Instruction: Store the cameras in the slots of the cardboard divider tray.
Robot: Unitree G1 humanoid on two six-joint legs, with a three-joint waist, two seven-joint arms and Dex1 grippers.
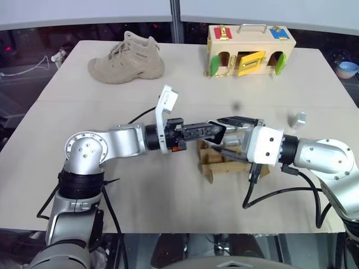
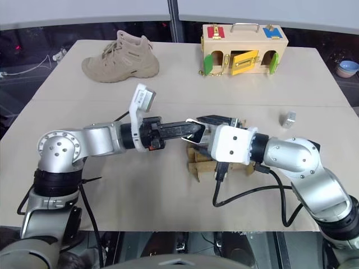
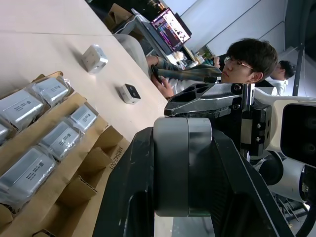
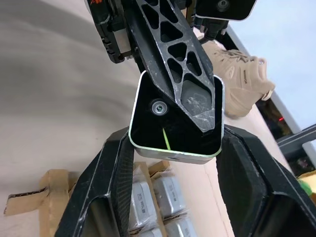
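Right wrist view shows one camera (image 4: 175, 126) held in mid-air, its black face with a small round lens turned toward the lens of that view. The left gripper's (image 1: 220, 130) black lattice finger lies across that black face, and the left wrist view shows the grey block clamped between its two fingers (image 3: 128, 197), so the left gripper is closed on the camera. The right gripper's (image 4: 175, 163) two fingers stand on either side of the same camera, spread just as wide as the block; the finger on one side touches its edge, the other touches the opposite edge, so they are clamped on it too.

From the head views, the two arms meet over the middle of the table (image 1: 168, 185), the left reaching across toward the right, directly above the cardboard tray (image 1: 216, 165). The tray lies flat on the table under the right wrist. Several wrapped grey cameras (image 3: 54, 143) already fill its slots in rows, while a few slots near its edge are empty.

Two more loose cameras lie on the table beyond the tray: a pale one (image 3: 94, 58) and one with its black face up (image 3: 130, 93). One of these appears in the head view well to the right of the tray (image 1: 298, 119).

A tan boot (image 1: 129, 59) and a wooden box (image 1: 249, 50) with coloured latches stand at the far side. A person (image 3: 242, 64) sits beyond the table edge.
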